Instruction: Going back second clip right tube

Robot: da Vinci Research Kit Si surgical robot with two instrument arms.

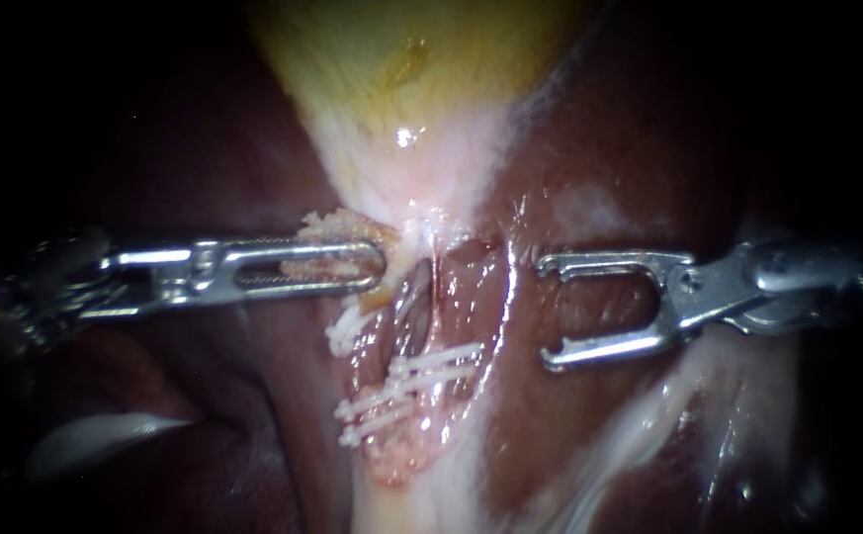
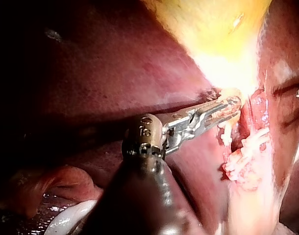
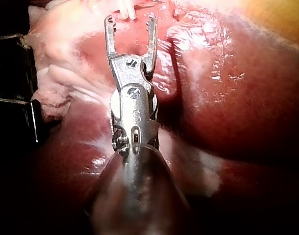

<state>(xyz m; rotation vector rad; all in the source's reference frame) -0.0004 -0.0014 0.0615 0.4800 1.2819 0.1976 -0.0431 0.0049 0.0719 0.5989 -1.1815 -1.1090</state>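
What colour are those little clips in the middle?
White. The clips show best in the endoscope view.

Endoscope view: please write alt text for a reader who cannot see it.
The right instrument holds its jaws open and empty beside white clips that cross a tube. The left instrument grips pale tissue below the yellow gallbladder, with dark red liver on both sides.

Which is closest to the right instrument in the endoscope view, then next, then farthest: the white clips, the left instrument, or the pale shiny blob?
From the right instrument:
1. White clips, just left of it.
2. Left instrument, across the clips.
3. Pale shiny blob, far lower left.
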